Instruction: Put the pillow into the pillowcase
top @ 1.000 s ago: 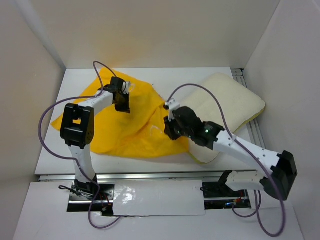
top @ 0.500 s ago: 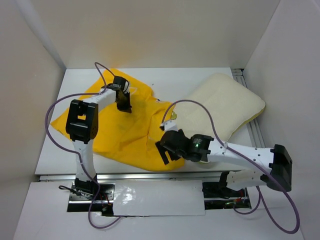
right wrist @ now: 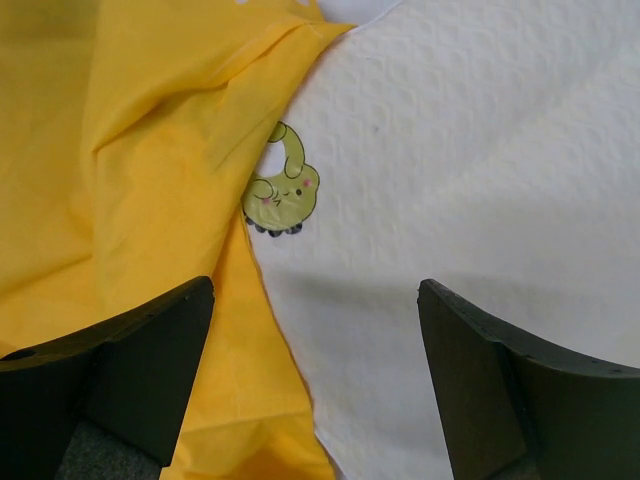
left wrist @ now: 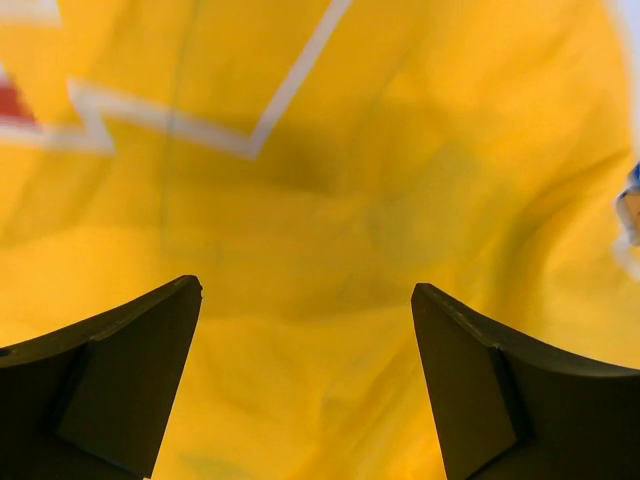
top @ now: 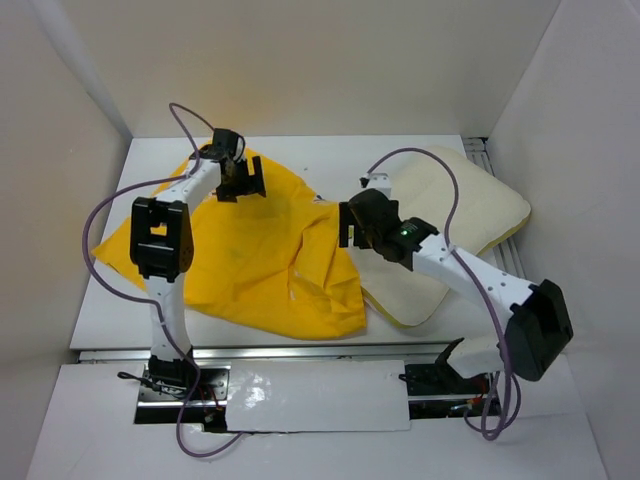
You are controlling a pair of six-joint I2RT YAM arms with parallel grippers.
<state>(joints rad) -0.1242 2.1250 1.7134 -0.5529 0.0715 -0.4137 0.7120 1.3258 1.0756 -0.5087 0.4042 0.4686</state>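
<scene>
**Both grippers spread, nothing held**

My left gripper [left wrist: 305, 290]: fingers wide apart, nothing between them. Straight below it, filling the wrist view, is the pillowcase [left wrist: 350, 200], creased yellow cloth. A white zigzag line [left wrist: 170, 120] is printed just ahead of the fingertips. From above, this gripper sits over the far corner of the cloth. I cannot tell whether the tips touch it.

My right gripper [right wrist: 315, 290]: also spread, and empty. Yellow cloth lies under its left finger. The cream, quilted pillow [right wrist: 480, 150] lies under its right finger. The cloth's edge runs between the two fingers and laps onto the pillow. Just ahead of the tips, at that edge, is a small green-yellow cartoon mark [right wrist: 283, 185], partly covered by the yellow.

Outward: the pillowcase lies rumpled on the white tabletop [top: 340, 150], spanning from one gripper to the other and back toward the arm bases. The pillow stretches away to the right of the right gripper, outside the case.
</scene>
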